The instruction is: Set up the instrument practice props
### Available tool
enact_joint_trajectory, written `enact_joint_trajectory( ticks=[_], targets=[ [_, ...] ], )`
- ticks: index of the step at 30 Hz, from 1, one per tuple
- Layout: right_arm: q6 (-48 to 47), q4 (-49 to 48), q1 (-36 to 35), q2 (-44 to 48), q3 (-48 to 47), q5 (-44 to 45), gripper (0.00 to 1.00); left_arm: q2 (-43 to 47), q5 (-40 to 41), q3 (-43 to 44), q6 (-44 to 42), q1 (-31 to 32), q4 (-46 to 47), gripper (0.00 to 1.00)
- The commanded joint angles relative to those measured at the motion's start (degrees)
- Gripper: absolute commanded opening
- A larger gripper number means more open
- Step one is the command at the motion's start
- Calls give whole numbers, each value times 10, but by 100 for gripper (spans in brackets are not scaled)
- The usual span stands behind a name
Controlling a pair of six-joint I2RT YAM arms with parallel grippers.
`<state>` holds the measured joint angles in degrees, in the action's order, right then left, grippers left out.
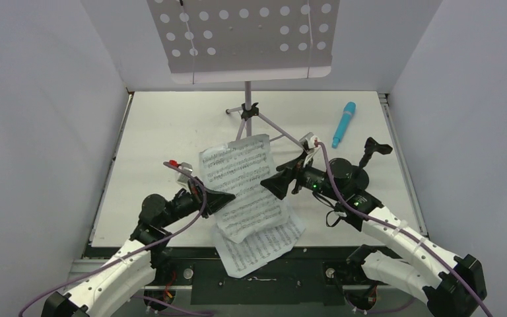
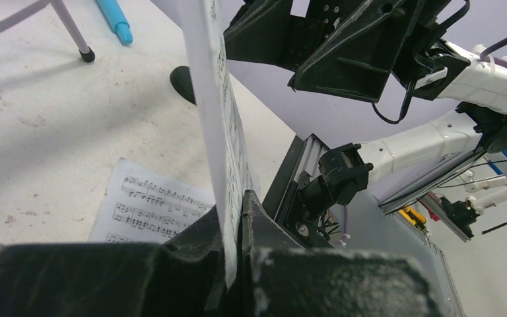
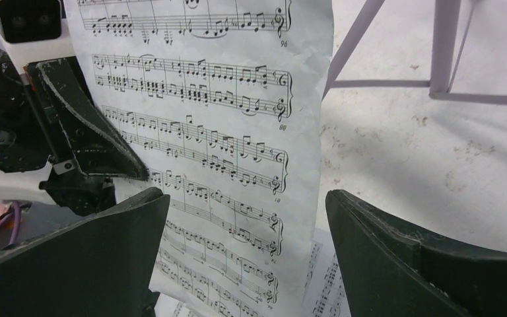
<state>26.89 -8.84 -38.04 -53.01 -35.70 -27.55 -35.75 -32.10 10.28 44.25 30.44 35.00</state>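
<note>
My left gripper is shut on the left edge of a white sheet-music page, which stands upright above the table. In the left wrist view the page rises edge-on from between the closed fingers of that gripper. My right gripper stands open just right of the page, its fingers apart from the paper in front of it. More pages lie flat at the near table edge. The lilac music stand stands at the back. The turquoise microphone lies at the back right, near the black mic stand.
The music stand's tripod legs spread over the middle back of the table, close behind the right gripper. White walls enclose the left, right and back sides. A metal rail runs along the near edge by the arm bases.
</note>
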Motion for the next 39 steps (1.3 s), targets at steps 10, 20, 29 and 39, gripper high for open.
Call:
enact_joint_trajectory(
  ticks=[10,20,29,39],
  targets=[
    [-74,55,-4,10,-137,56,95,8,6,198,-128,2,-197,0],
    [-103,100,-5,10,-243,108,97,-46,-23,336,-166,2,-247,0],
    [-150,136,-4,-12,-330,189,99,-117,-6,475,-172,-3,-271,0],
    [-204,166,-4,-46,-409,263,100,-195,25,623,-181,-23,-303,0]
  ],
)
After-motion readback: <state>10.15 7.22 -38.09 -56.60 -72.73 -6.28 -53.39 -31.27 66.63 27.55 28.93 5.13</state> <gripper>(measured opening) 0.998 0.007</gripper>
